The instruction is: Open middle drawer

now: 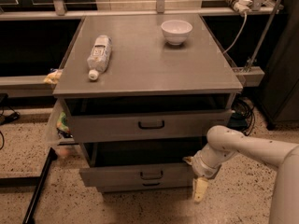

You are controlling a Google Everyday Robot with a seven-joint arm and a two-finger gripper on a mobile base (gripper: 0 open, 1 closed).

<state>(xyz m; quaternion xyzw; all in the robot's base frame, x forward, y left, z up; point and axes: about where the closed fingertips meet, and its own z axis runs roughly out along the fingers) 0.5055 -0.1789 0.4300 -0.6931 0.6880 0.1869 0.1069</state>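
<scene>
1. The gripper (199,189) hangs low at the cabinet's right front corner, just beside the right end of the middle drawer (117,175), and points at the floor. The jaws are wide open.
2. The middle drawer is the second of three fronts, shallow and grey. It stands forward of a dark gap above it, so it looks partly out already.
3. It should handle as stiff sheet metal on slides: it won't give under grip, and it will move only straight forward.
4. The best hold is its black bar handle (151,174) at the centre of the front. The bar is small and probably smooth, so the bite must be square. A pull from the corner might skew the drawer on its slides.
5. The bottom drawer (117,187) lies just beneath, and its handle is easy to mistake for the right one. The top drawer (107,127) overhangs above.
6. Farther back, the table (149,69) carries a lying bottle (99,55) and a bowl (176,31). A jerk could roll the bottle.
</scene>
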